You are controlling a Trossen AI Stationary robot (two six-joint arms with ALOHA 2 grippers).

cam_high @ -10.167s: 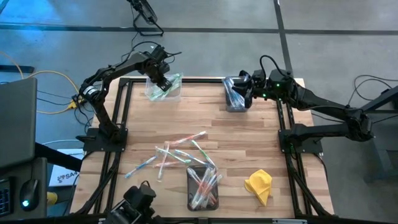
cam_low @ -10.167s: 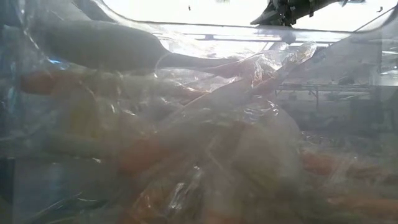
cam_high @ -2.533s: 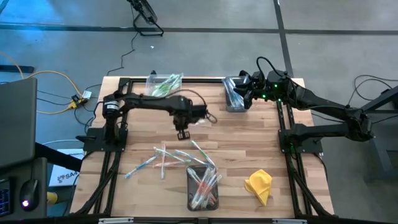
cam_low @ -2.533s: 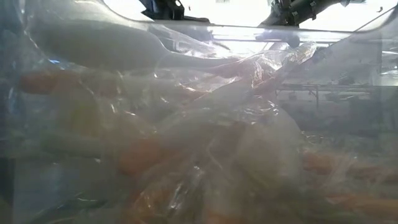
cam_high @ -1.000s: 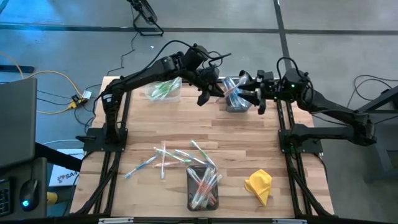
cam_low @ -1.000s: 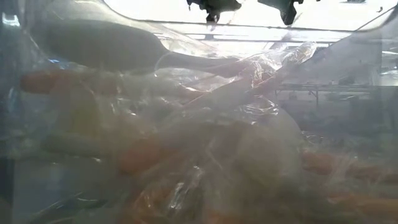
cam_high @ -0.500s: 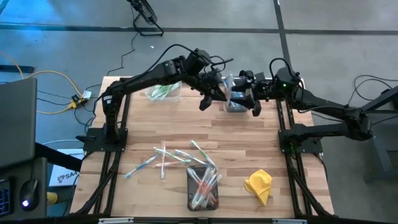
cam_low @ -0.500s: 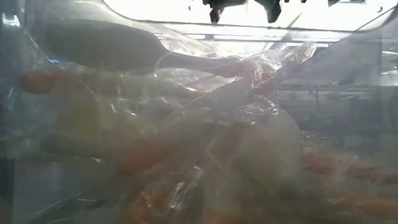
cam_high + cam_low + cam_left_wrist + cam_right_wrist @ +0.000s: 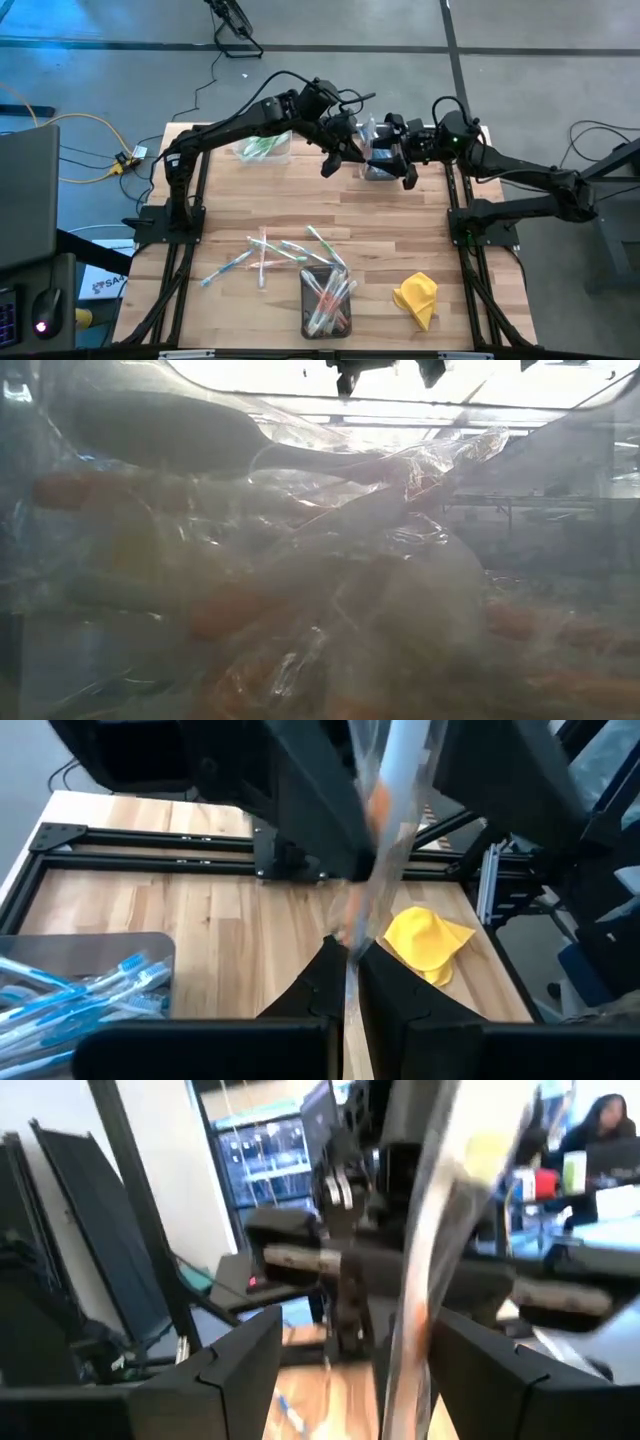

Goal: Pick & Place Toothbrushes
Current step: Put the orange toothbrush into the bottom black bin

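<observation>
Looking from the near edge, a bin (image 9: pixel 326 301) of pink toothbrushes sits beside a yellow cloth (image 9: pixel 416 298), with loose toothbrushes (image 9: pixel 283 252) scattered mid-table, well apart from both arms. At the far edge the left gripper (image 9: pixel 332 160) is clamped shut on a wrapped toothbrush (image 9: pixel 385 840) with an orange accent, held upright between the open fingers of the right gripper (image 9: pixel 392 152) above the bin of blue ones (image 9: pixel 378 160). Judgement: this looks like a handover, so the right fingers should close squarely on the shaft before the left lets go.
</observation>
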